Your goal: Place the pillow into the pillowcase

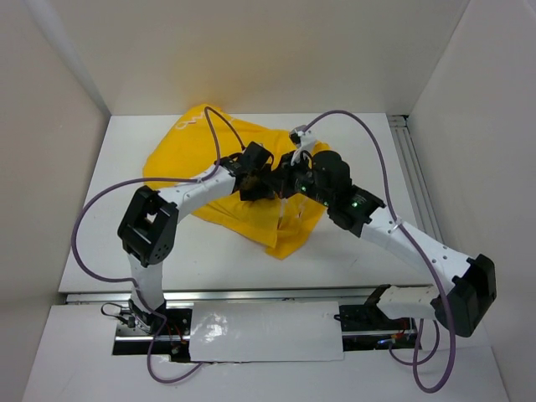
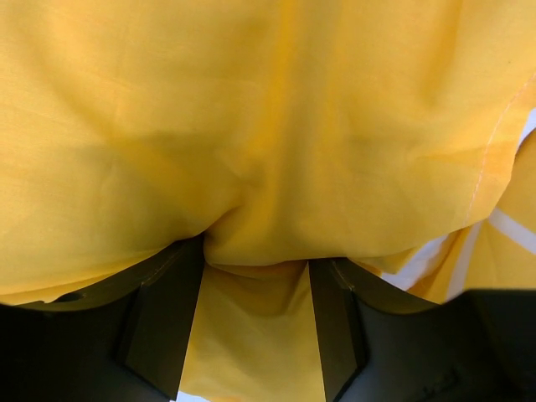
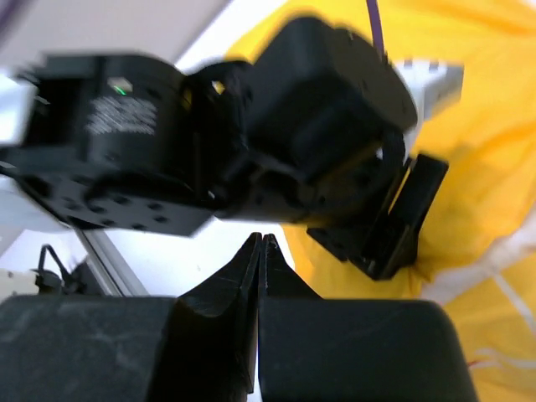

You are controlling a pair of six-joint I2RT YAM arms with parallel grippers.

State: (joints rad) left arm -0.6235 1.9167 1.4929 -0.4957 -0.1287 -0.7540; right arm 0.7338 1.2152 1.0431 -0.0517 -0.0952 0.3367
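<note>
The yellow pillowcase (image 1: 209, 142) lies crumpled on the white table, and both arms meet over its near right part. No pillow shows in any view. My left gripper (image 1: 254, 186) is pushed into the cloth. In the left wrist view its fingers (image 2: 335, 318) stand apart, the pillowcase (image 2: 268, 126) bulging over their tips, a slack sheet of it between them. My right gripper (image 1: 291, 182) hangs right beside it, shut (image 3: 261, 241) with nothing between its fingers. It points at the left arm's black wrist (image 3: 327, 117), with the pillowcase (image 3: 486, 126) behind.
White walls close in the table (image 1: 126, 167) on the left, back and right. A metal rail (image 1: 410, 167) runs along its right edge and another (image 1: 268, 295) along the near edge. Purple cables (image 1: 92, 209) loop off both arms.
</note>
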